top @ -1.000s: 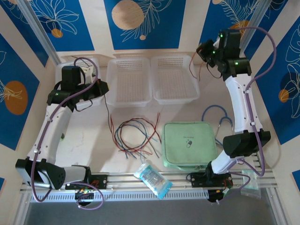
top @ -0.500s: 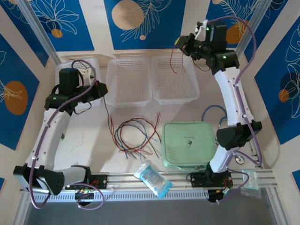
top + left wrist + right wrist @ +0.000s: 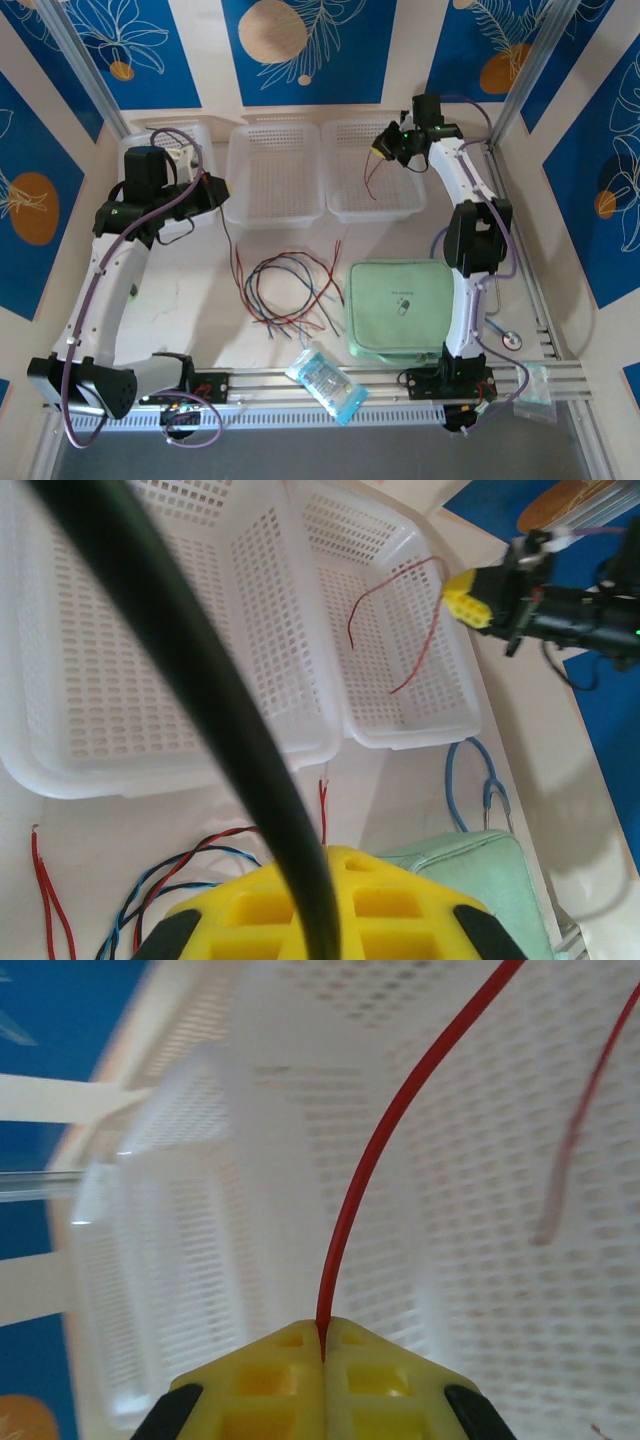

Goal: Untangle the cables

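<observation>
Near edge of bench [image 3: 190, 300]: clear packet [image 3: 325, 380] and green pouch [image 3: 403, 305], neither part of the job. Stethoscope [image 3: 511, 341] just right of the pouch, to be left alone.

Just left of the pouch: loose heap of cables [image 3: 290, 290] lying flat on the bench, red, dark and blue-grey strands looped over one another, one red strand off to the left side. Judged very light, limp and thin, and likely to drag neighbours along if pulled at a crossing. Best taken near a free end, pinched at the fingertips, then drawn out slowly along its own run.

Farther back: left hand [image 3: 218, 190] closed tight on black cable [image 3: 226, 232], hanging slack toward the bench. Seen from the left wrist running straight in between the yellow pads [image 3: 400, 910].

Farthest: right hand [image 3: 385, 148] raised over right basket [image 3: 372, 213], clamped shut on red cable [image 3: 372, 178]. Pinch partway along, both ends dangling above the basket floor; contact with the floor not determinable. Middle basket [image 3: 275, 215] alongside.
</observation>
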